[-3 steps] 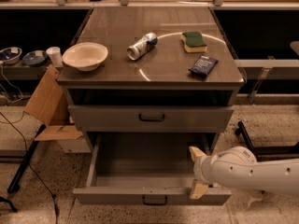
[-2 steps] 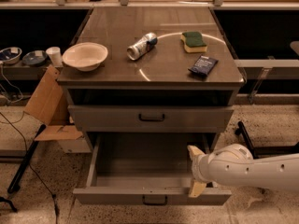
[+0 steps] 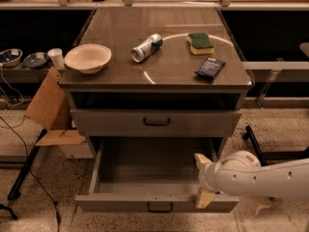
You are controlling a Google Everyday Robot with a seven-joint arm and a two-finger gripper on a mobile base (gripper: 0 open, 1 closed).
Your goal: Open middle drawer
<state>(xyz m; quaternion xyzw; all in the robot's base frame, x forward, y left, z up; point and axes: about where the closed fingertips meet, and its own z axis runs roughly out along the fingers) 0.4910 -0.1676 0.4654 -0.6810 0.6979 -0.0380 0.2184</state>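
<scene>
The grey metal middle drawer (image 3: 116, 203), with its small dark bar handle (image 3: 160, 207), stands pulled out with the tray exposed, below the closed grey upper drawer (image 3: 111, 122). The tan two-finger gripper (image 3: 200, 181) sits at the drawer's right end, at 3 o'clock from the handle. Its fingers are spread and grip nothing. Judgement: opening is essentially complete, and the spread fingers suit release and withdrawal.
</scene>
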